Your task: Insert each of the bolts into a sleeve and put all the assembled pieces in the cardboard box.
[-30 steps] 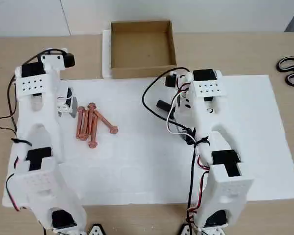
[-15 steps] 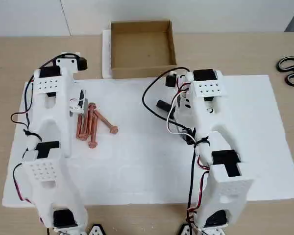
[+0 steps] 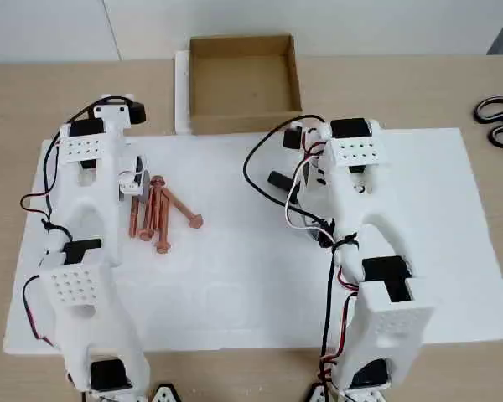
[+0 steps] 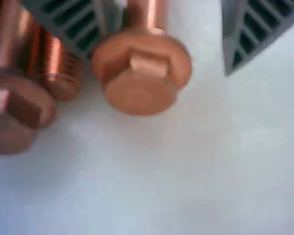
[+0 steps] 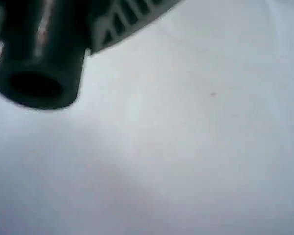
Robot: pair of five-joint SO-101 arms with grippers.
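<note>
High view looks down over the whole surface. Left wrist view sits tight on the bolts, shared with the high view; right wrist view hugs the black sleeve.

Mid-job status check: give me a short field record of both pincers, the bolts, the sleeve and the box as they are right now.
left pincer: open, fingers on either side of one bolt
right pincer: shut on black sleeve, its open end visible
bolts: copper-coloured, clustered on the white foam sheet by the left arm
cardboard box: at the foam's far edge, nothing in it
assembled pieces: none visible
scissors: on the table, far right
</note>
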